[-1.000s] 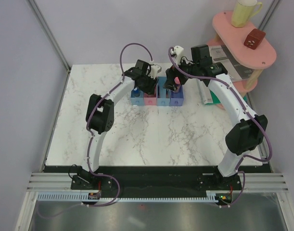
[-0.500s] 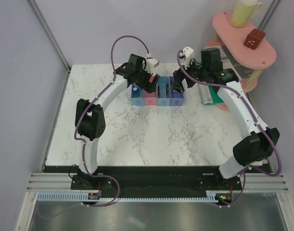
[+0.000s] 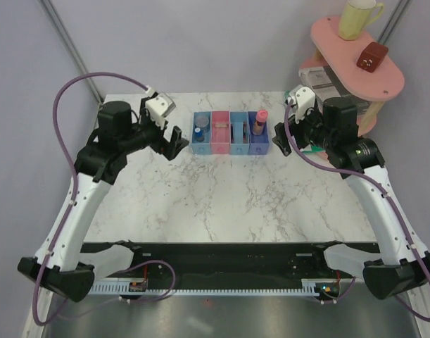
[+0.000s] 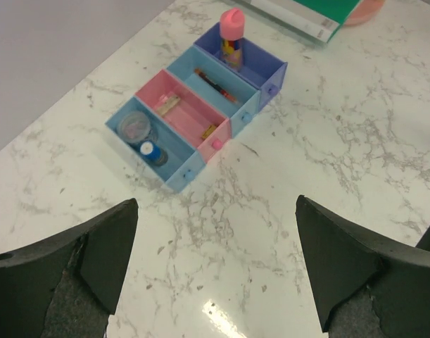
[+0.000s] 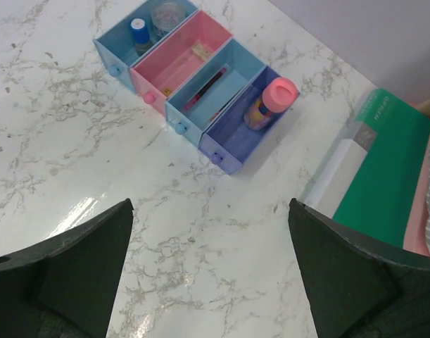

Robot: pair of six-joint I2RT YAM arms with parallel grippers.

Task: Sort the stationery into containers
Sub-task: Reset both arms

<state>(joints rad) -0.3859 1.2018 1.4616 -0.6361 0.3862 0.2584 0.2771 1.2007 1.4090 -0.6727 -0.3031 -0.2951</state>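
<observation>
Bins (image 5: 174, 67) blue, pink, light blue, purple; tube cap (image 5: 280, 92) pink; table (image 5: 95, 141) white-marbled.

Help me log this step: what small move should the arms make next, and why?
Probably just draw both arms back to rest: the left gripper and right gripper hang open and empty, the bins hold the pen, the pink-capped tube and small items, and no loose stationery shows on the table.

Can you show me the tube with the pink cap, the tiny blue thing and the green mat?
tube with pink cap (image 5: 279, 93), right wrist view, on the cap
tiny blue cylinder (image 5: 138, 27), right wrist view, on its top
green mat (image 5: 387, 169), right wrist view, on its middle
</observation>
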